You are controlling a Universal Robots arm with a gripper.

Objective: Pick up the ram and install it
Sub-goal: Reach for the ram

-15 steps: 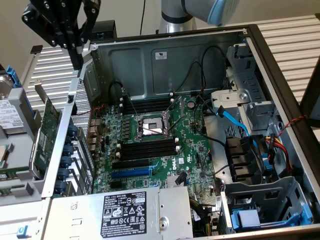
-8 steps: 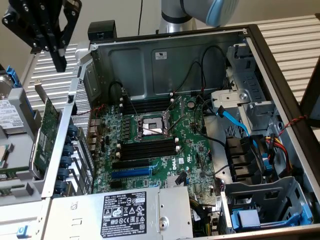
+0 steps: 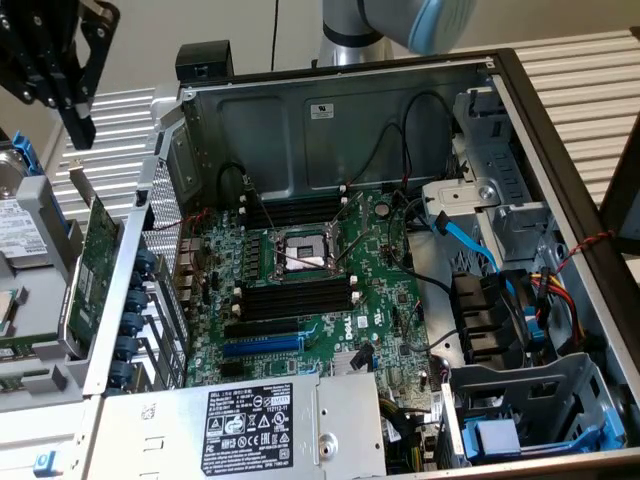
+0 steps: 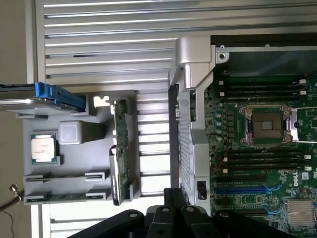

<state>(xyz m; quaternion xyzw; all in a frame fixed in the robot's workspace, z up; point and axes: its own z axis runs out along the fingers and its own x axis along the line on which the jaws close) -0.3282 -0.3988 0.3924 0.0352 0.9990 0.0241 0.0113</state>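
My fingers (image 4: 174, 198) sit closest to the wrist camera: black, pinched together, nothing between them. So no grasp yet.

Under them is the edge of the open case (image 4: 190, 74). Beside it is the grey parts tray (image 4: 74, 114) on the slatted worktop (image 4: 99, 39). The tray holds a processor (image 4: 43, 148), a drive with a blue rail (image 4: 49, 96), and the wide green expansion card (image 4: 121, 148), standing on edge on the side nearest the case. Two long grooves run past the processor. The thin dark-green strip in the outer one is what I take for the ram (image 4: 62, 197). Can't confirm chips or sticker from here.

Farther off, inside the case: motherboard (image 4: 257, 198), bare processor socket (image 4: 267, 124), and black memory slots (image 4: 262, 87) with white clips on either side of it. All of them look empty to me.

Progress, my read: nothing done. Ram not picked, not carried, not seated. The whole pick-and-install is left.

Pose: in the exterior view the fingers (image 3: 78, 130) hang high at the exterior view's left, outside the case. They are above the tray and the expansion card (image 3: 95, 260), well apart from the memory slots (image 3: 295, 295). Wrist points straight down over the gap between tray and case. The arm's body (image 3: 350, 30) rises behind the case's rear wall.
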